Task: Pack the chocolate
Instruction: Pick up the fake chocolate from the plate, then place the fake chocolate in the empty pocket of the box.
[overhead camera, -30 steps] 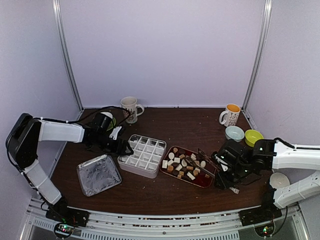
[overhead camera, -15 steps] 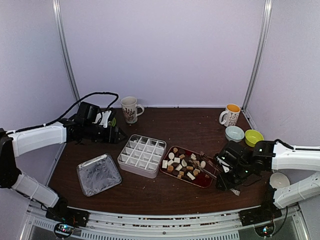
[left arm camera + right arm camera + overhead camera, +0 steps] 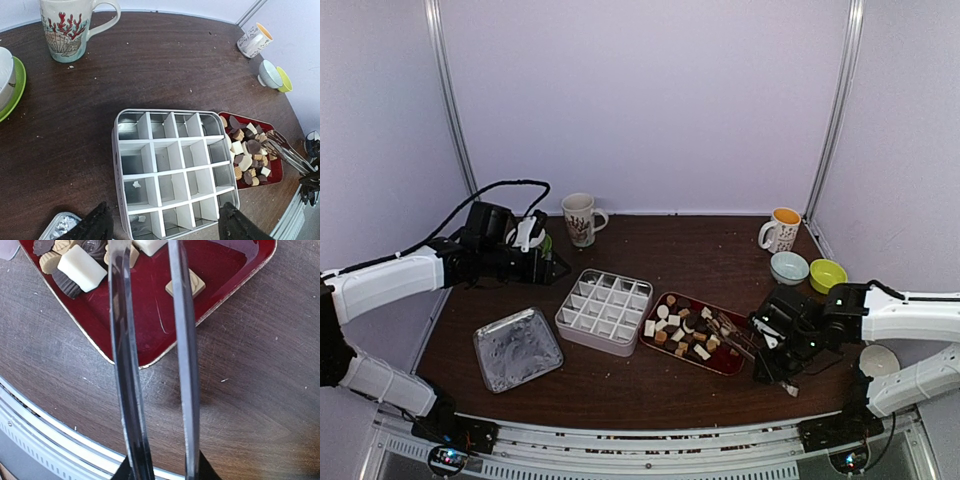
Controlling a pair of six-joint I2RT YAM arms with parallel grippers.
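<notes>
Left jaws wide over divided tray (image 3: 165,175), right jaws gripping tongs (image 3: 122,365), tips cropped over chocolate (image 3: 81,268)

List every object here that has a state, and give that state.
Box, open, cells empty but for crumbs.
Tray, holds loose chocolate.
Tongs, gripped, arms apart over tray.
Left gripper, open, holding nothing.
Right gripper, shut on tongs.
Foil pan, flat beside box.
Left mug, upright.
Right mug, upright.
</notes>
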